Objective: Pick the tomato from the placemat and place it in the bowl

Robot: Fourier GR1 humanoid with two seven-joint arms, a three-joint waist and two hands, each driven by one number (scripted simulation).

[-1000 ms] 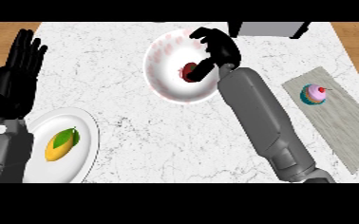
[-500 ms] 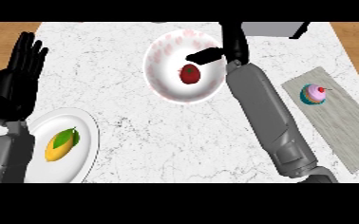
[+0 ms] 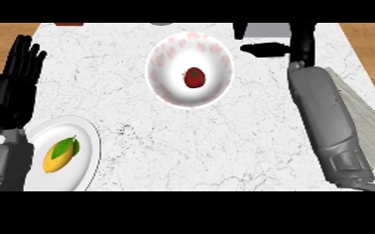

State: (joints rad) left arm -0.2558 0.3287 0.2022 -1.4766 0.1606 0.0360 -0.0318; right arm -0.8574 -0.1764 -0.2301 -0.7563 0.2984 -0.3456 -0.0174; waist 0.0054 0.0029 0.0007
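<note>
A red tomato (image 3: 194, 77) lies in the middle of the white bowl (image 3: 170, 53) with a pink-patterned rim, at the centre back of the counter. My right hand (image 3: 296, 44) is open to the right of the bowl, clear of its rim, thumb pointing left, holding nothing. The grey placemat (image 3: 359, 103) at the right shows only as a strip, mostly hidden behind my right forearm (image 3: 325, 119). My left hand (image 3: 19, 77) rests open at the left edge, fingers up.
A white plate (image 3: 86, 158) with a yellow mango (image 3: 60, 154) sits at the front left. A grey box (image 3: 265, 29) stands at the back edge near my right hand. White marble counter (image 3: 219, 148) lies bare at the front centre.
My right hand let go of the tomato in the bowl and drew away to the right, opening. The cupcake on the placemat is now hidden by the forearm. Left hand unmoved.
</note>
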